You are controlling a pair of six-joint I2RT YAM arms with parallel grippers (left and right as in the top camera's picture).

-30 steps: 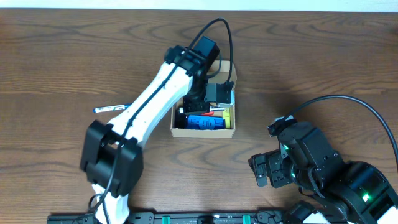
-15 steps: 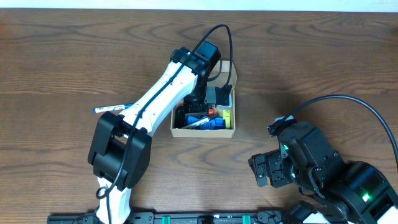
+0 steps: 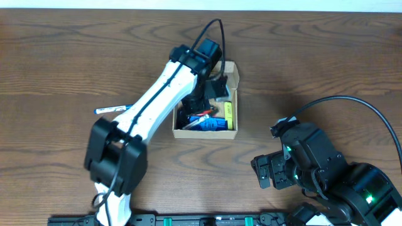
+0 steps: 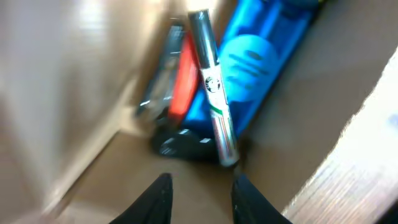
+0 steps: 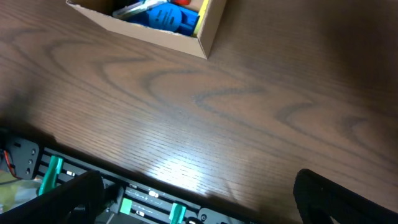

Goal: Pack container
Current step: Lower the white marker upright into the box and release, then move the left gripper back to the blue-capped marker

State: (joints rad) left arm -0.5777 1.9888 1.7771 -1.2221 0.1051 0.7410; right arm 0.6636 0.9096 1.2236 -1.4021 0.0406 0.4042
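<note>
Okay, cardboard box sits mid-table, lid open. My left gripper hangs low over its inside, fingers slightly parted, nothing pinched. Just past the tips a silver marker lies slanted across a blue plastic case, with a red item beside it, too blurred to name. A yellow item lies along the wall nearer my right arm. Right gripper is spread wide, empty, high over the table, well apart from the box. A pen lies to the box's left, partly under my left arm.
</note>
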